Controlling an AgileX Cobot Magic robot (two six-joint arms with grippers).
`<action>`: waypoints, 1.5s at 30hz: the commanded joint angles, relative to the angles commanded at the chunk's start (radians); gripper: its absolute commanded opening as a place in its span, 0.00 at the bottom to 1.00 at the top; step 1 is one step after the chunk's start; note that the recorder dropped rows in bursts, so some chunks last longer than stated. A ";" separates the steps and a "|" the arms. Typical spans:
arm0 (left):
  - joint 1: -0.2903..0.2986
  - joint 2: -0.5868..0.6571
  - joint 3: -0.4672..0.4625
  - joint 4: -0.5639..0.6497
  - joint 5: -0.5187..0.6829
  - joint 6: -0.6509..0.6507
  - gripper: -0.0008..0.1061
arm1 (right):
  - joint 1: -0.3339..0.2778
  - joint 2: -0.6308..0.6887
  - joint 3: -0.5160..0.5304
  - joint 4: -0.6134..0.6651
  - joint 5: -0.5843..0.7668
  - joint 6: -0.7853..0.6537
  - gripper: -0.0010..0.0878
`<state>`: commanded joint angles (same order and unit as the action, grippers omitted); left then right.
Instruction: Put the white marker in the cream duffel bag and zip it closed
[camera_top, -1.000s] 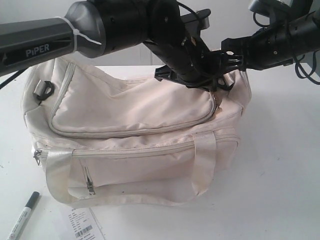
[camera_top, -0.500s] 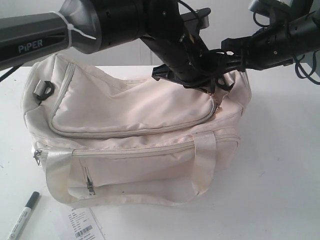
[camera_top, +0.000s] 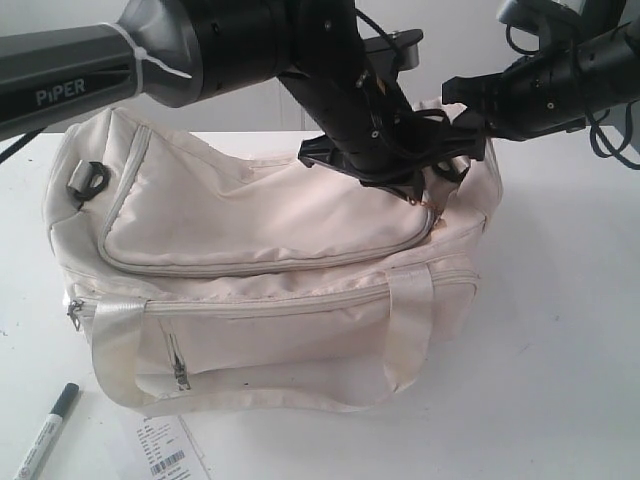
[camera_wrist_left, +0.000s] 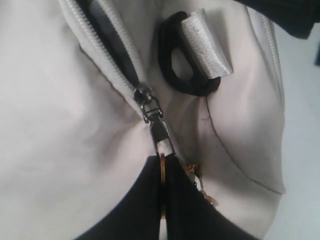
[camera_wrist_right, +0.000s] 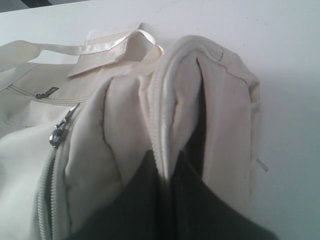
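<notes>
Exterior view: white marker (camera_top: 45, 435) lies clear of bag (camera_top: 250, 280).

Matt cream cloth duffel bag (camera_top: 250, 210), shiny strap handles (camera_top: 112, 350), metal zipper pull (camera_wrist_left: 162, 140)

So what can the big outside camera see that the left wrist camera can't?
Only the exterior view shows the white marker and a barcode label lying on the table. Only the left wrist view shows the zipper pull pinched in the left gripper, with a dark open gap in the zip behind it. Both show the cream duffel bag.
</notes>
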<state>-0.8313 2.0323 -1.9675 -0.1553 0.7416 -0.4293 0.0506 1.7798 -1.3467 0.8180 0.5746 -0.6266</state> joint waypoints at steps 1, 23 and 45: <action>-0.002 0.000 0.000 0.000 0.002 0.004 0.01 | 0.000 0.000 0.000 0.000 0.000 0.000 0.01; -0.008 -0.035 0.000 -0.006 0.038 0.044 0.01 | 0.000 0.000 0.000 0.000 0.000 0.017 0.01; -0.008 -0.078 0.000 -0.068 0.083 0.137 0.01 | 0.000 0.000 0.000 0.000 0.000 0.017 0.01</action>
<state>-0.8394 1.9539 -1.9675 -0.2236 0.8249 -0.2919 0.0506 1.7798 -1.3467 0.8180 0.5743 -0.6096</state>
